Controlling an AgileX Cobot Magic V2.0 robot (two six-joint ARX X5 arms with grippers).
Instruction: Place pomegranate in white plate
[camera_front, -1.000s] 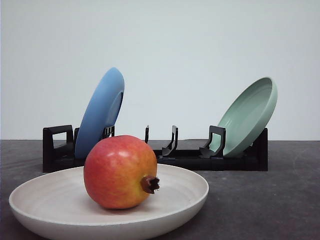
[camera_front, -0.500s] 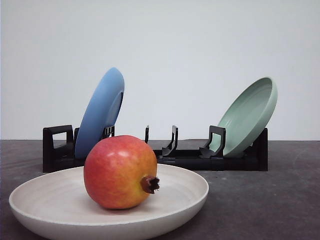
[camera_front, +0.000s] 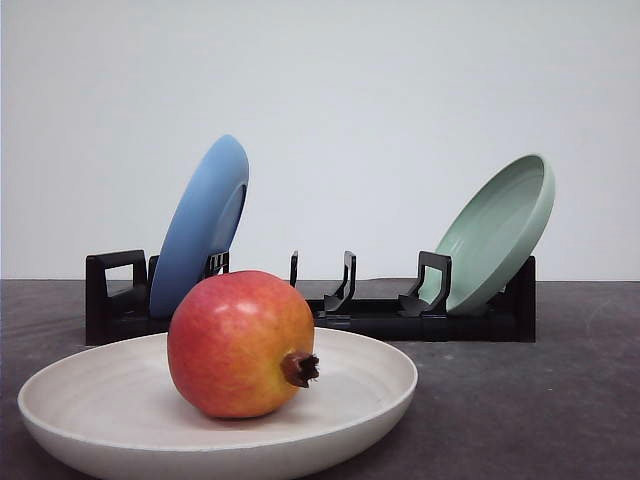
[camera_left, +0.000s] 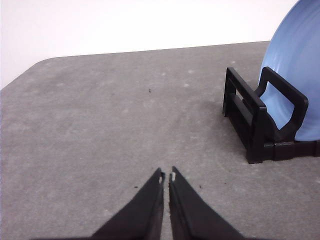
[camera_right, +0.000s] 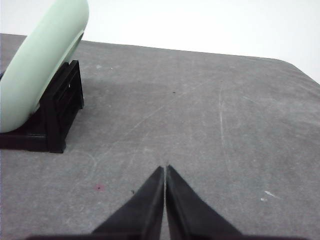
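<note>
The pomegranate (camera_front: 238, 343), red with yellow-orange patches and a dark crown stub pointing right, rests inside the white plate (camera_front: 385, 395) at the front left of the table. In the left wrist view my left gripper (camera_left: 166, 176) is shut with nothing in it, over bare grey table beside the end of the black rack. My right gripper (camera_right: 164, 169) is shut and holds nothing, its tips together above the grey table near the rack's other end.
Behind the white plate stands a black dish rack (camera_front: 380, 316). A blue plate (camera_front: 200, 225) leans in its left slot and a pale green plate (camera_front: 497, 230) in its right slot. The grey tabletop (camera_front: 540, 400) lies open to the right of the plate.
</note>
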